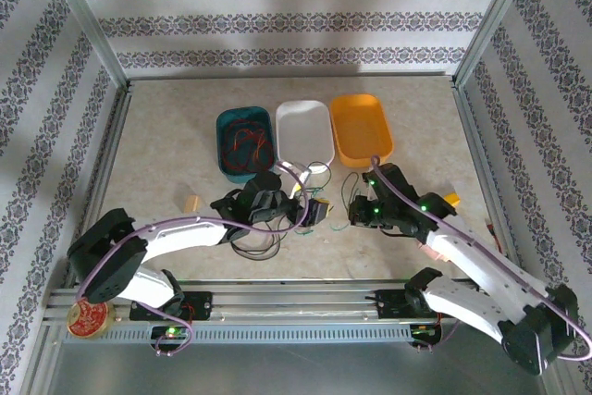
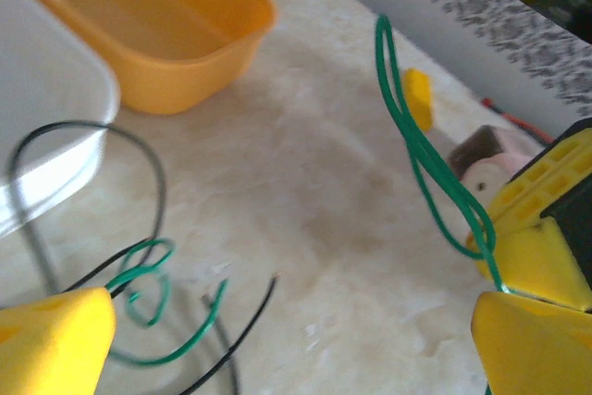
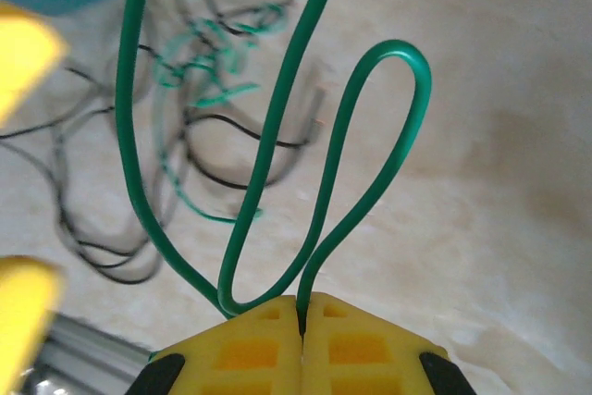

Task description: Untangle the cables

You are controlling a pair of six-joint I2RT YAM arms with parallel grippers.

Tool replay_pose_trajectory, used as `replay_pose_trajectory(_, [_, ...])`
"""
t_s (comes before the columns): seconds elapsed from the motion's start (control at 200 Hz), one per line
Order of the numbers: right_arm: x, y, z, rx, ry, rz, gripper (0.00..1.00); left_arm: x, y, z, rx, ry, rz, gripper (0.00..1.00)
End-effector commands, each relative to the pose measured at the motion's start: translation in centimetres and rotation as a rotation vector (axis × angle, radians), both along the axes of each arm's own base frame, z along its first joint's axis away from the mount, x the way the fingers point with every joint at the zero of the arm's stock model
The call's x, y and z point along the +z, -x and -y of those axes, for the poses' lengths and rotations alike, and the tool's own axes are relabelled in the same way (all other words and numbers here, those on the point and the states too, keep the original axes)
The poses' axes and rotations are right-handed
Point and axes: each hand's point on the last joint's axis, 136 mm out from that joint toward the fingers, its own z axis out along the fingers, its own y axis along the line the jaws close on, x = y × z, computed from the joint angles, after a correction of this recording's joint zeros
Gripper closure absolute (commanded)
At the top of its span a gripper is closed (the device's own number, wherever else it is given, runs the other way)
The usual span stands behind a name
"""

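My right gripper [image 3: 302, 307] is shut on a green cable [image 3: 277, 136], whose loops rise from between the yellow pads. In the left wrist view that green cable [image 2: 421, 154] runs down into the right gripper's yellow fingers [image 2: 541, 228]. The left gripper [image 2: 296, 349] is open, its two yellow pads wide apart over bare table with nothing between them. Loose black cable [image 2: 157, 182] and a curled green cable [image 2: 148, 293] lie by its left pad. From above, both grippers meet mid-table, left [image 1: 313, 212] and right [image 1: 356, 215]. Red cables [image 1: 245, 145] lie in the teal tray [image 1: 222, 127].
A white tray [image 1: 303, 127] and an orange tray [image 1: 361, 127] stand beside the teal one at the back. A small wooden block [image 1: 191, 203] sits at the left and a yellow block [image 1: 455, 199] at the right. A black cable loop [image 1: 254, 247] lies near the front rail.
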Motion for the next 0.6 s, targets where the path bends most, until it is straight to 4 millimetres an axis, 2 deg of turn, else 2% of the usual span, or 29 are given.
replay_pose_trajectory(0.0, [1.9, -0.2, -1.1, 0.063, -0.082, 0.077, 1.00, 4.1, 0.4, 3.0, -0.110, 0.163, 0.018, 0.06])
replay_pose_trajectory(0.06, [1.9, 0.1, -1.0, 0.077, -0.079, 0.075, 1.00, 4.6, 0.4, 3.9, -0.136, 0.186, 0.007, 0.11])
replay_pose_trajectory(0.21, [2.1, 0.6, -0.9, 0.104, -0.081, 0.076, 1.00, 5.7, -0.1, 5.2, -0.160, 0.255, 0.000, 0.13])
replay_pose_trajectory(0.425, [2.5, 1.0, -0.9, 0.125, -0.098, 0.095, 1.00, 5.5, -0.5, 6.8, -0.191, 0.261, -0.039, 0.25])
replay_pose_trajectory(0.51, [2.7, 1.1, -0.9, 0.129, -0.106, 0.101, 1.00, 5.3, -0.7, 7.1, -0.195, 0.255, -0.046, 0.34])
replay_pose_trajectory(0.595, [2.9, 1.2, -0.9, 0.131, -0.114, 0.109, 1.00, 5.3, -0.8, 7.4, -0.197, 0.263, -0.053, 0.51])
